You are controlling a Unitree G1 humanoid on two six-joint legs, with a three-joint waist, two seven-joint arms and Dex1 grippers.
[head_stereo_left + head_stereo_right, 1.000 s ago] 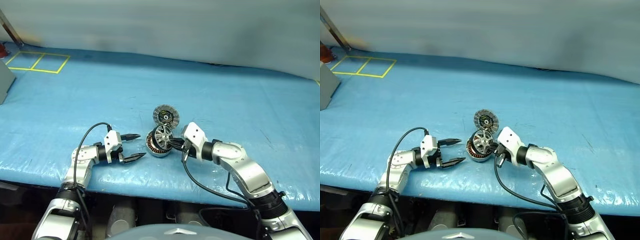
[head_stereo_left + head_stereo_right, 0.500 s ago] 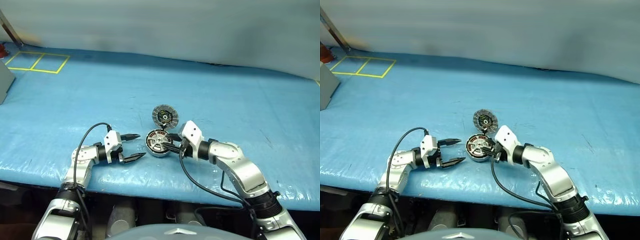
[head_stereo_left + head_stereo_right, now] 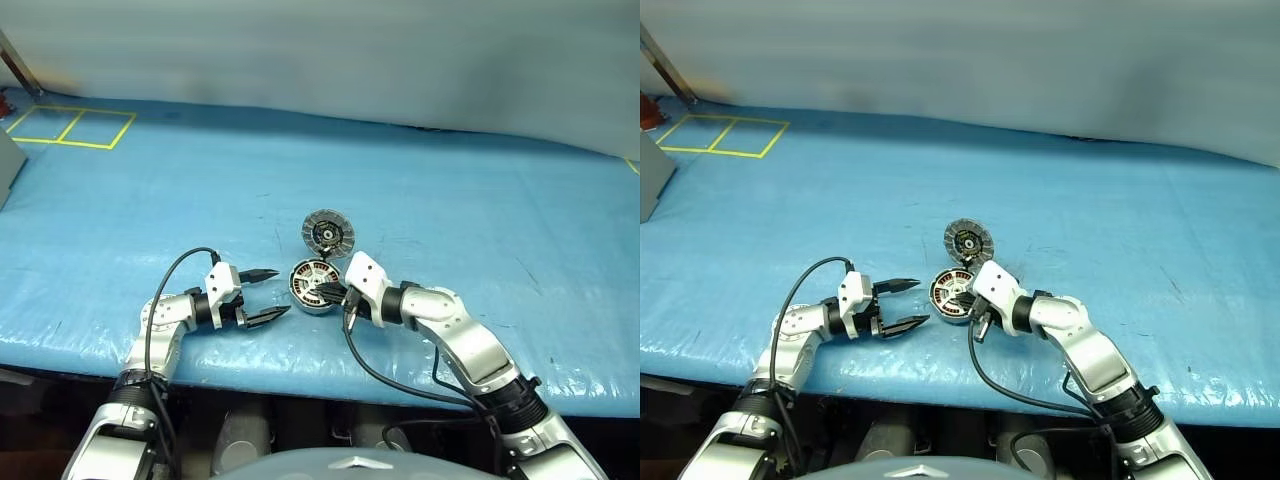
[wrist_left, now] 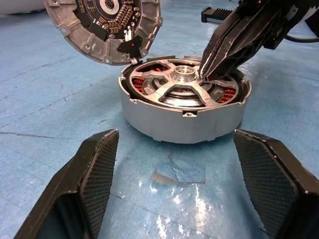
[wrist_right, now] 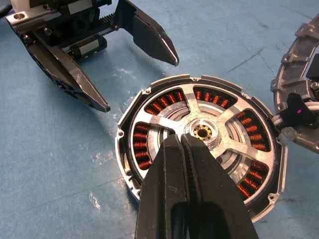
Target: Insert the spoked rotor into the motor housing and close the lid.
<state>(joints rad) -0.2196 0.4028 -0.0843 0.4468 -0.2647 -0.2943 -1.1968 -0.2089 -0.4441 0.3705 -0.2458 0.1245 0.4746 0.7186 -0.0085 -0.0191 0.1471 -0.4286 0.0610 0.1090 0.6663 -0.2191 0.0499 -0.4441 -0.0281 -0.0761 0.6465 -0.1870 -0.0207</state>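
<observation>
The motor housing (image 4: 169, 124) sits on the blue cover near the front edge, copper windings showing. The spoked rotor (image 5: 234, 117) lies flat inside it, hub up. The lid (image 3: 329, 231) stands open behind the housing, its inner face (image 4: 99, 25) towards me, hinged at the rim. My right gripper (image 5: 182, 140) is shut with nothing between its fingers; its tips rest on the rotor beside the hub (image 4: 185, 74). My left gripper (image 3: 283, 291) is open just left of the housing, both fingers pointing at it and clear of the wall.
The blue cover (image 3: 480, 210) stretches wide on all sides. Yellow tape squares (image 3: 70, 125) mark the far left corner. A grey box edge (image 3: 652, 175) shows at the left. The table's front edge (image 3: 300, 365) runs just below both grippers.
The rotor, tilted on the housing's rim in my right gripper a second ago, now lies flat inside. The right gripper has let go, shut, and shifted left over the hub. Left gripper unmoved.
</observation>
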